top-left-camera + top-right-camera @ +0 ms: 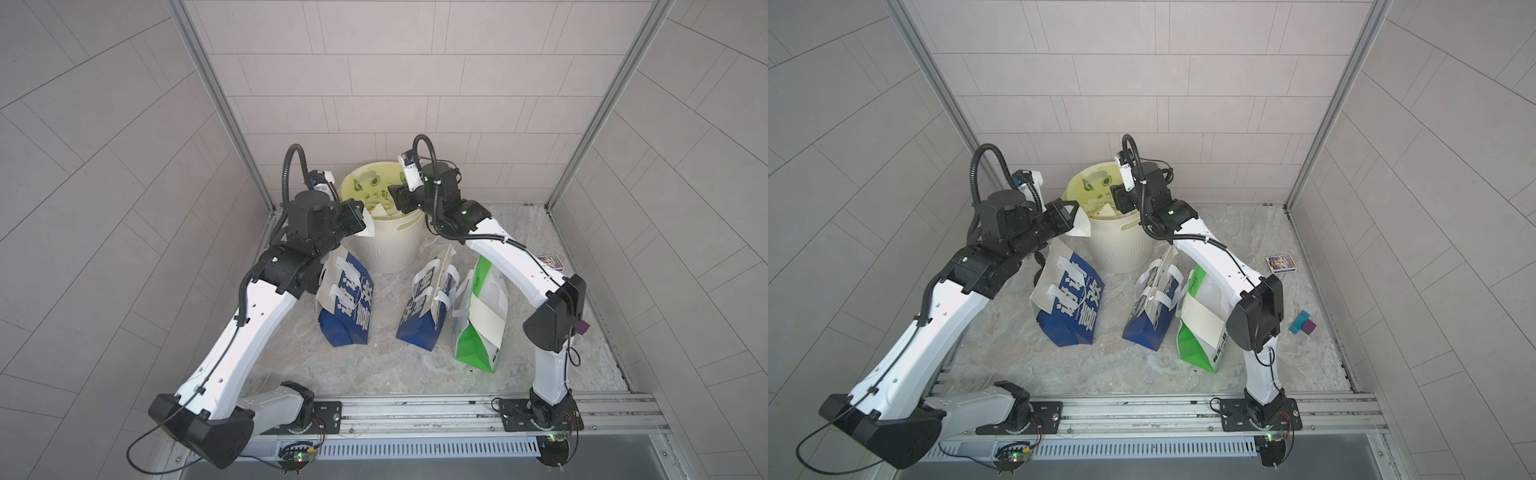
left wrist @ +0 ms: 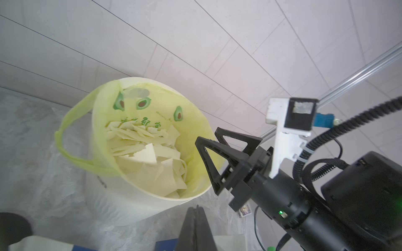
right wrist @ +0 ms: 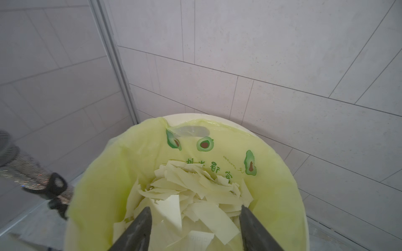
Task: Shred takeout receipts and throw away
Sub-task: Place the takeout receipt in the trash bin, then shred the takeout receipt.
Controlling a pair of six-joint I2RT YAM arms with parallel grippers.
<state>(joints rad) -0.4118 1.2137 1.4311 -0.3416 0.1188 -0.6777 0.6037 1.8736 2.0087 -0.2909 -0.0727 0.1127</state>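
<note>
Pale grey tiled walls (image 1: pixel 415 83) are closing in a mottled grey stone tabletop (image 1: pixel 374 365), and two white-and-black robot arms are reaching from the near rail toward the back. Between them a cream ribbed plastic bin (image 1: pixel 390 249) is standing, lined with a thin yellow-green bag printed with avocados (image 3: pixel 97 184). In front of it three paper takeout bags are lying on the stone: a blue-and-white one (image 1: pixel 345 307) toward the left arm, a second blue-and-white one (image 1: pixel 424 307) in the middle, and a green-and-white one (image 1: pixel 478 345) by the right arm, with a pale rectangular slip (image 1: pixel 486 316) lying on its face. Torn receipt pieces (image 3: pixel 195 184) are piling up inside the liner. The right gripper (image 3: pixel 195 208) is hanging over that pile with its jaws spread apart and nothing between them. The left gripper (image 1: pixel 1075 210) is pinching a white receipt scrap (image 1: pixel 1081 224) just at the bin's rim. A small printed card box (image 1: pixel 1282 263) and teal and purple blocks (image 1: pixel 1302 324) are sitting off to the right.
</note>
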